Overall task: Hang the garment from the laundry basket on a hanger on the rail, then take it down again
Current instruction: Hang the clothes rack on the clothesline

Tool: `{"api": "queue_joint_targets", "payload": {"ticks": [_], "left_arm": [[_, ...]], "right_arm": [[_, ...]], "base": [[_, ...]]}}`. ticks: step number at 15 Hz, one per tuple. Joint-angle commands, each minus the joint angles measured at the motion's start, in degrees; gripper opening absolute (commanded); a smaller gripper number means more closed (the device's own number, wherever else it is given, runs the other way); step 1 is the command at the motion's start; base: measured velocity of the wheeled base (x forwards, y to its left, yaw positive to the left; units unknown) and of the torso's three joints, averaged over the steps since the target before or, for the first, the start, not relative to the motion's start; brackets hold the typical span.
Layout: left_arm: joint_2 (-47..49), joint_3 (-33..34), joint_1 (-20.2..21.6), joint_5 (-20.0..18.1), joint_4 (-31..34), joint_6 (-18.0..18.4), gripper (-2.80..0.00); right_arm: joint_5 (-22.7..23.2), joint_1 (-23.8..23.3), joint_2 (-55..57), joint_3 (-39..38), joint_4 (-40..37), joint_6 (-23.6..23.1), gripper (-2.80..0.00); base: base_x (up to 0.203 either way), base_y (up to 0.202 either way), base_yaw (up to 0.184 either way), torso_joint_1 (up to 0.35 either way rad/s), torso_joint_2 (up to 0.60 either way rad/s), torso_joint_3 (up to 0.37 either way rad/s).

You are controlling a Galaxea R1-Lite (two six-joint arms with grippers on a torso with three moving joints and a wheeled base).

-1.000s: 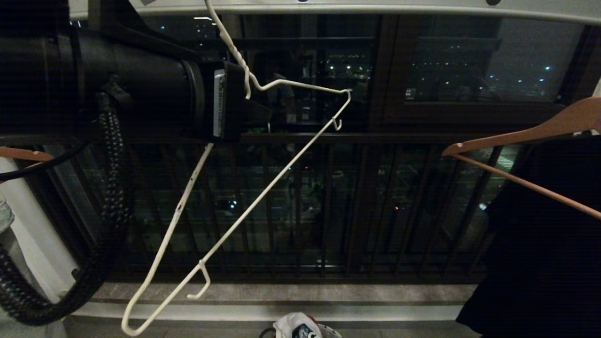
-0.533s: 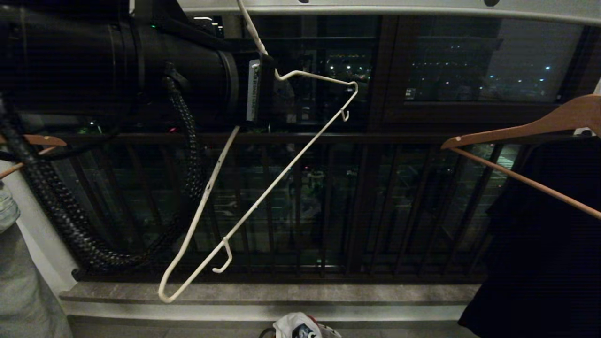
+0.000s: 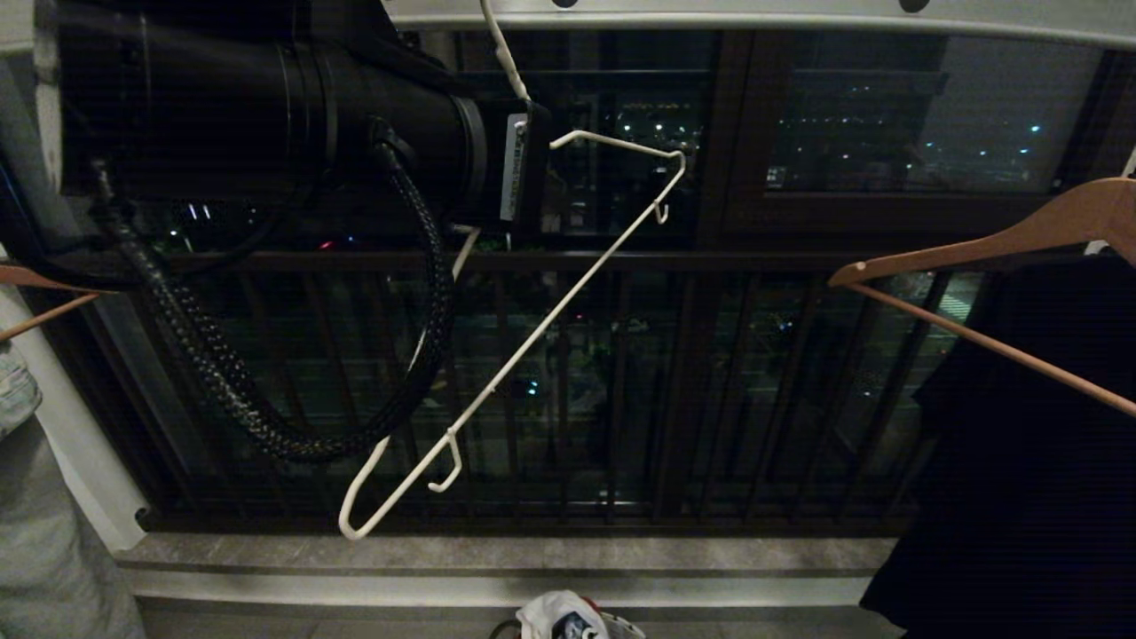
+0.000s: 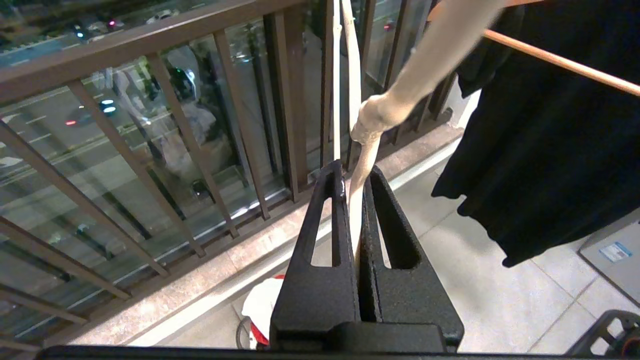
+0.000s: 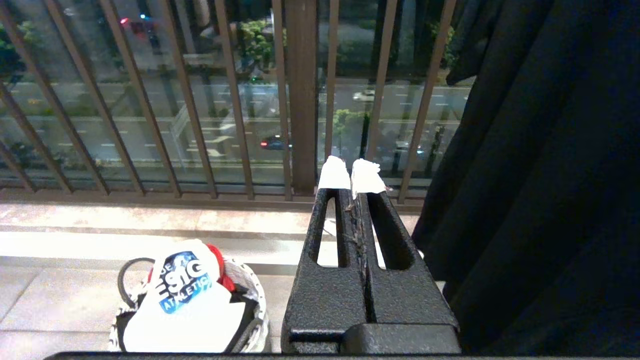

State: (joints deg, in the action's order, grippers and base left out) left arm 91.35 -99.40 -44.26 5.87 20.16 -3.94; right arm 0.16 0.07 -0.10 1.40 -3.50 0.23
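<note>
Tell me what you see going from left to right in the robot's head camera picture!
Left arm and left gripper → white wire hanger that it holds → brown wooden hanger → black garment.

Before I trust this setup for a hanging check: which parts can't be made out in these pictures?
- Hanger: in the head view, its top hook runs out at the upper edge, so its seat on the rail is unseen.
- Left gripper: in the head view the arm's dark body hides its grip.
- Basket: cut off by the head view's lower edge; in the right wrist view the T-shirt covers its inside.
</note>
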Motion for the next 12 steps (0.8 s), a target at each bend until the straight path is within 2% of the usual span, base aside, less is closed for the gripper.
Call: {"api": "queue_joint_targets", "payload": {"ticks": [1,4,9,12], "left_arm": [[0.80,-0.89,0.06,0.77,0.15,0.64,-2.80],[1.82,-0.89,0.06,3.71,0.15,1.73,-2.80],[3.00,-0.87,0.06,3.80,0.23,1.81,-2.80],[3.40,-1.56,0.06,3.80,0.23,3.15,-2.80]], "right_arm": [[0.02,0.01,0.10,0.00,-0.02,0.03,-2.80],[0.02,0.01,0.10,0.00,-0.02,-0.05,-2.80],[0.02,0.01,0.10,0.00,-0.02,0.03,-2.80],[0.02,0.01,0.10,0.00,-0.02,0.03,-2.80]], "base": [[0.000,0.000,0.000,0.000,0.00,0.000],[0.000,0.000,0.000,0.000,0.00,0.000],[0.000,0.000,0.000,0.000,0.00,0.000],[0.000,0.000,0.000,0.000,0.00,0.000]]}}
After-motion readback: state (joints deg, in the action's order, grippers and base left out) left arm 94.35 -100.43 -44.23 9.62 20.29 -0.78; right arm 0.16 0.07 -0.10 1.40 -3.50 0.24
